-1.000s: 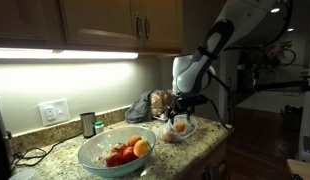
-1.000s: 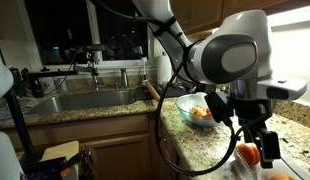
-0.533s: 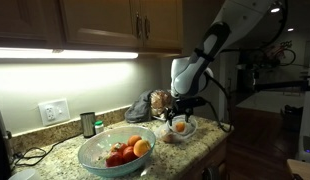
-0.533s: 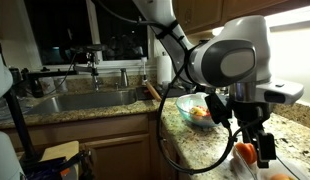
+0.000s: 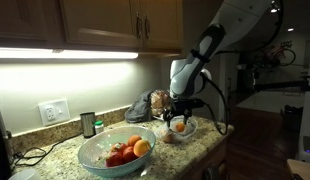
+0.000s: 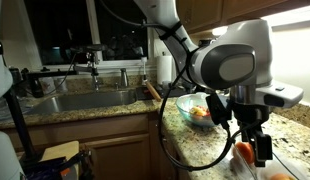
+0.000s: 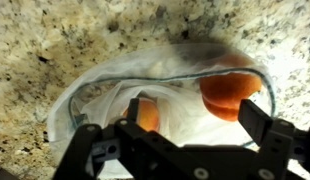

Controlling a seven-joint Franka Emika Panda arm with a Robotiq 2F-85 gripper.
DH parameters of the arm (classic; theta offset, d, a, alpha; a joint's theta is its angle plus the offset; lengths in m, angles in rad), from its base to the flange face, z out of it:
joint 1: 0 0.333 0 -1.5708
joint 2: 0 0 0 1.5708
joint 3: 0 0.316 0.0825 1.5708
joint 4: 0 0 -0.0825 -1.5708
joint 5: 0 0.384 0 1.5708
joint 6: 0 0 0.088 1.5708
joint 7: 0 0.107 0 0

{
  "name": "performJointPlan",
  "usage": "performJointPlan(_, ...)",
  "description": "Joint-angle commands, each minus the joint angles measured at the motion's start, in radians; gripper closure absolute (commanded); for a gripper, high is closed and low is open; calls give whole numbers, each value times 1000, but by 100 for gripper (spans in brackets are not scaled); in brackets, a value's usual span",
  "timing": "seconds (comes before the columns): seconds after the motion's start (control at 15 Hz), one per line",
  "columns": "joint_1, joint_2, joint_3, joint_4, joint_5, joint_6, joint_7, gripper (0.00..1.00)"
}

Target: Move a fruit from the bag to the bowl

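The bag [image 5: 178, 129] is small, clear and crinkly, standing on the granite counter to the right of the bowl [image 5: 113, 152]. In the wrist view the bag [image 7: 105, 90] holds an orange fruit [image 7: 232, 90] at its right rim and a second one [image 7: 147, 114] lower left. One fruit also shows in an exterior view [image 6: 244, 152]. The bowl is wide, pale blue-green, and holds several orange and red fruits; it also shows in an exterior view [image 6: 185, 104]. My gripper [image 7: 175, 135] hangs just above the bag, open and empty, in both exterior views [image 5: 178, 108] [image 6: 257, 146].
A dark cup [image 5: 88, 124] and a wall socket [image 5: 54, 111] stand behind the bowl. A crumpled dark bag [image 5: 145, 105] lies behind the clear bag. The sink [image 6: 80, 100] with its tap is left of the counter. The counter edge runs close to the bag.
The arm has shifted slightly, bringing the gripper a little closer over the bag. The jaws stay open. The fruits and bowl have not moved.
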Motion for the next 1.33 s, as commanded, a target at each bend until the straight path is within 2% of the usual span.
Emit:
performJointPlan(0.0,-35,-12,48,13,122,-15,-101,0)
performJointPlan(0.2,-49,-13,75,28,204,-26,-163,0)
performJointPlan(0.4,-56,-7,82,33,240,-27,-199,0)
performJointPlan(1.27,-58,4,59,54,226,-61,-191,0)
